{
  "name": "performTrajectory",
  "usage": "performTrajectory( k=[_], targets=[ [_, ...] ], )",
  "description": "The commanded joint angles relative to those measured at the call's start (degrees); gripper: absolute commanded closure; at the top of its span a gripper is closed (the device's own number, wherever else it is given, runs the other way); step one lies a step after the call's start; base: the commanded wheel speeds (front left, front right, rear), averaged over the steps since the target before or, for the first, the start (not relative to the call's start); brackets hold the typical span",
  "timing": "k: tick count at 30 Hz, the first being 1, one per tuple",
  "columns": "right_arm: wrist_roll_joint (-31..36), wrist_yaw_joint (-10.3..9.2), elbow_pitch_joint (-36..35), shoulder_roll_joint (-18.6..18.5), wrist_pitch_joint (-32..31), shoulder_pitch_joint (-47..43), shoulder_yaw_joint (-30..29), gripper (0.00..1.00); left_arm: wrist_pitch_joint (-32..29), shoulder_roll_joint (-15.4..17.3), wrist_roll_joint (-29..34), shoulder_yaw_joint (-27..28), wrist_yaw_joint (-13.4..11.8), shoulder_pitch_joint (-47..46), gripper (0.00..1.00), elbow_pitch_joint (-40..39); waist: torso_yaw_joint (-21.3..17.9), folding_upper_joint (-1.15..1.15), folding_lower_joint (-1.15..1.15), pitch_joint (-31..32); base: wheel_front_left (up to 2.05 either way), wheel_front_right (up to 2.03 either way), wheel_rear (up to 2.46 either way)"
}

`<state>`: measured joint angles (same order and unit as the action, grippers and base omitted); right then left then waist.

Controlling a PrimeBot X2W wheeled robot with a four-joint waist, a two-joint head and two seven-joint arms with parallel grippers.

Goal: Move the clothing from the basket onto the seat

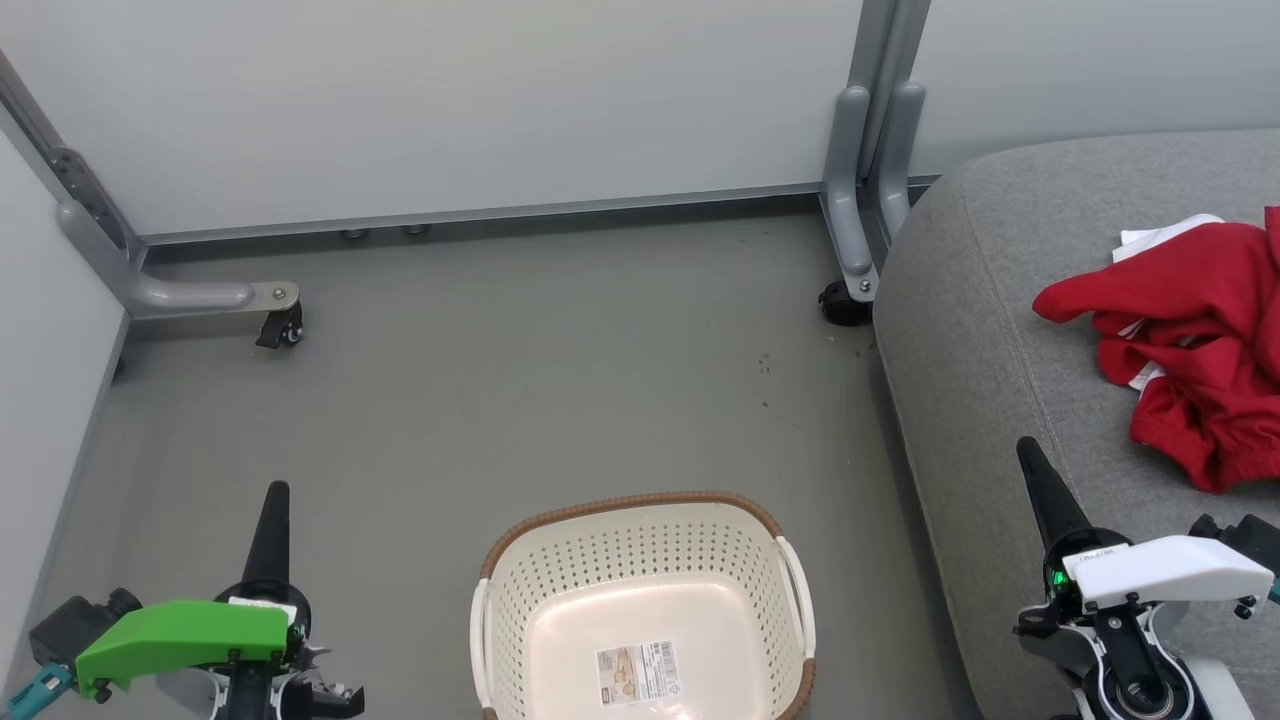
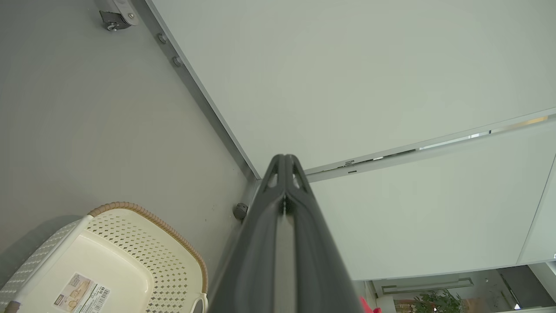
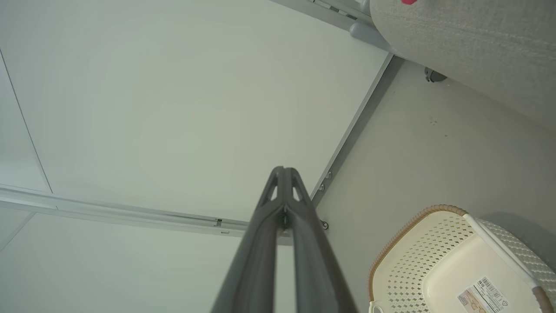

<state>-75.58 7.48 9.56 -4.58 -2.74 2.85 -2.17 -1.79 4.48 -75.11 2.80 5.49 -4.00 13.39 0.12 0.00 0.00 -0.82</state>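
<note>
The cream-white basket [image 1: 640, 530] with a brown rim stands on the floor at the bottom centre, holding nothing but its barcode label [image 1: 637, 671]. The red clothing [image 1: 1190, 340] with white trim lies crumpled on the light-grey seat [image 1: 990, 330] at the right. My left gripper [image 1: 272, 505] is at the lower left, left of the basket, fingers shut with nothing between them. My right gripper [image 1: 1032, 462] is at the lower right over the seat's front part, shut and holding nothing. The basket also appears in the left wrist view [image 2: 143, 243] and right wrist view [image 3: 417, 252].
Grey floor [image 1: 520, 380] spreads ahead of the basket. Pale partition panels [image 1: 450, 100] close off the back and left, on grey metal legs with castors [image 1: 282, 330] [image 1: 845, 300]. The seat's rounded edge runs down the right side.
</note>
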Motion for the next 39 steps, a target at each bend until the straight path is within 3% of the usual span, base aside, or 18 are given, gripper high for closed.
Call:
performTrajectory(
  k=[1,39],
  targets=[
    [-1.5,0.02,0.1,-0.4,-0.2,1.3,-0.3,1.00,-0.3,0.0,-1.4,0.5,0.4,-1.1,1.00,-0.1,0.0,0.00,0.00,0.0,0.00,0.00,0.00],
    [-17.8,0.02,4.3,0.0,-2.0,3.4,-2.1,1.00,-4.7,-1.6,-16.6,3.8,2.2,-2.7,1.00,0.7,-0.1,0.00,0.00,0.6,0.00,0.00,0.00]
  ],
)
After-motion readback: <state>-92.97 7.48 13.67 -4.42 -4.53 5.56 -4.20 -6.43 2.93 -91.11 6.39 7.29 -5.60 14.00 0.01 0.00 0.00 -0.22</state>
